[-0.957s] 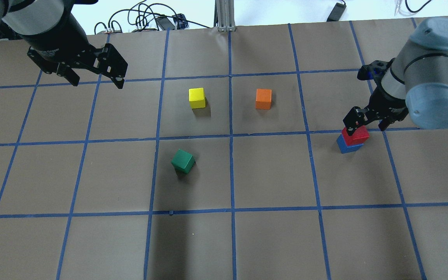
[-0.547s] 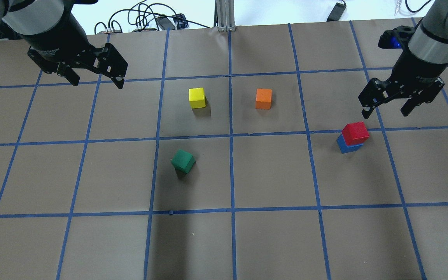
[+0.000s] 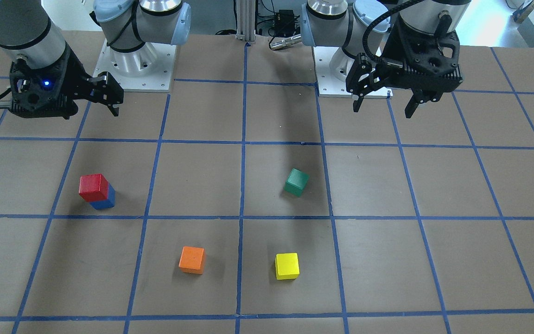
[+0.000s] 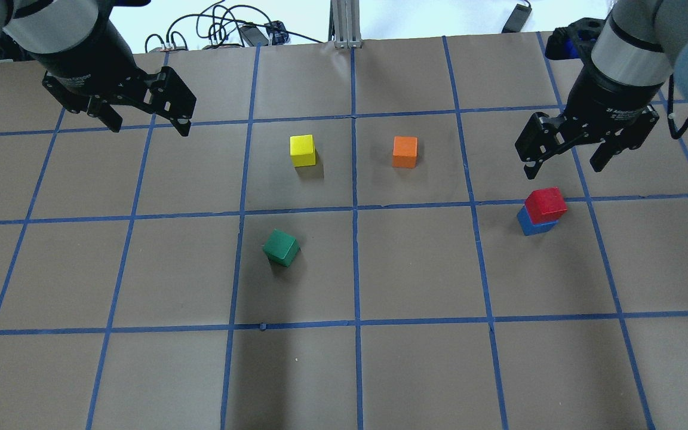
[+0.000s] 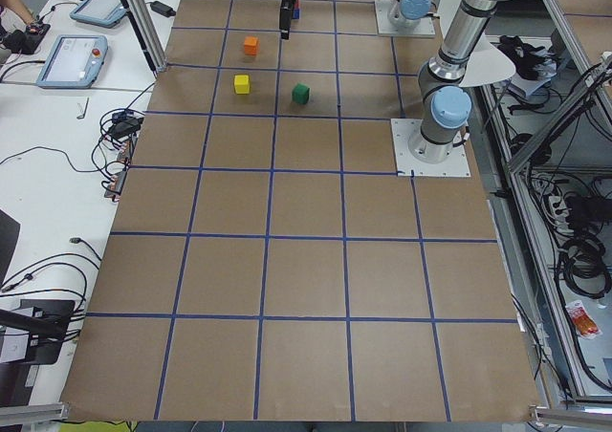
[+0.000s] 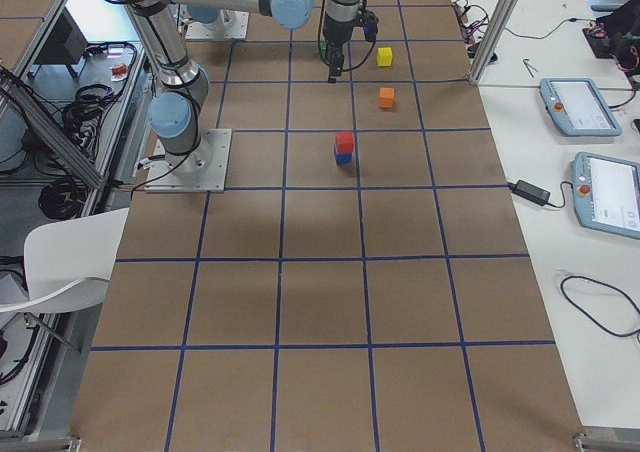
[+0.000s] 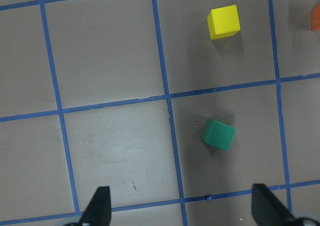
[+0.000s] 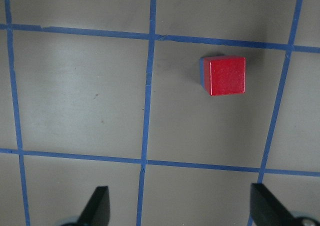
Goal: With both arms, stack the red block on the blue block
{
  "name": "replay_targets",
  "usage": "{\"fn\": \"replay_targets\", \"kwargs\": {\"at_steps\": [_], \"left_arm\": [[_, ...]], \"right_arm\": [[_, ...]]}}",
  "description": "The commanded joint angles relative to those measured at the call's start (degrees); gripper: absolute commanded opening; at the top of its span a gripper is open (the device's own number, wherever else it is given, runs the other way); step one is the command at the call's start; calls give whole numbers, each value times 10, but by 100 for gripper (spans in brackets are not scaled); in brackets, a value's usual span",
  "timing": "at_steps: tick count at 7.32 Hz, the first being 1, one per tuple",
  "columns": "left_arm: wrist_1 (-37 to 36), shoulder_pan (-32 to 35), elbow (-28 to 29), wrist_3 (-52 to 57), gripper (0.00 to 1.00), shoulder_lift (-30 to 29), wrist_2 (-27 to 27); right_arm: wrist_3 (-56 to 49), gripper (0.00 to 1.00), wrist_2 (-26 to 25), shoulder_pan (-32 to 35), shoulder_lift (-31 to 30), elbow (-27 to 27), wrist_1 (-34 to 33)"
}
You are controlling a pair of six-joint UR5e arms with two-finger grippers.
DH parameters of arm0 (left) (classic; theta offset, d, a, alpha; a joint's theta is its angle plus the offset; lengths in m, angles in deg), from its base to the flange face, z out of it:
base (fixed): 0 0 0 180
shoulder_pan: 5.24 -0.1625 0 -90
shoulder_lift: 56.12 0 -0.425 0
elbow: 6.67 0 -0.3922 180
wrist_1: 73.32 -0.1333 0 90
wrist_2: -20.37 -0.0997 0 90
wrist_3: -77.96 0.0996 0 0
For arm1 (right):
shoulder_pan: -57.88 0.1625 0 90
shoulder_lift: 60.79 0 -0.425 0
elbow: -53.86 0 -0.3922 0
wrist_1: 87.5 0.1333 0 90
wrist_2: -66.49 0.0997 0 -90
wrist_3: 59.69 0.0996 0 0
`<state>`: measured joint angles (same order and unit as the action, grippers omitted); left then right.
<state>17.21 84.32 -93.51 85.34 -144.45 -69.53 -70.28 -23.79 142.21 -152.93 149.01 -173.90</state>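
**Both claws open and empty; red sits on blue**

The right claw (image 4: 562, 169) hangs wide open above the surface (image 4: 415, 269). It holds nothing and touches nothing. The red block (image 4: 546, 204) rests on top of the blue block (image 4: 532, 227), just beside and below that claw and clear of both fingers. The left claw (image 4: 150, 128) is spread just as wide and is also empty. It hangs well away from the stack, over the far left part of the grid.

The right wrist view looks straight down on the stack. There the red block (image 8: 227, 76) covers nearly all of the blue block (image 8: 202, 70), which shows only as a thin sliver along one edge. The two fingers (image 8: 97, 208) sit at the bottom corners with bare surface between them.

The front-facing view shows what that view hides: the side faces, with red (image 3: 93, 184) over blue (image 3: 104, 202). Only one finger of the right claw is clear there, while the left claw (image 3: 382, 111) shows both, parted.

The left wrist view misses the stack. It shows the green block (image 7: 218, 134), turned askew to the grid, the yellow block (image 7: 223, 21) and an edge of the orange block (image 7: 316, 17), all apart from one another.
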Motion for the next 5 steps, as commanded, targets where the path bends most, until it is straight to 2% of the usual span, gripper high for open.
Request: {"fn": "replay_targets", "kwargs": {"at_steps": [1, 5], "left_arm": [[0, 0, 0, 0, 100, 0, 0], [0, 0, 0, 0, 100, 0, 0]], "right_arm": [[58, 100, -1, 6, -14, 1, 4], [68, 100, 11, 15, -30, 6, 5]]}}
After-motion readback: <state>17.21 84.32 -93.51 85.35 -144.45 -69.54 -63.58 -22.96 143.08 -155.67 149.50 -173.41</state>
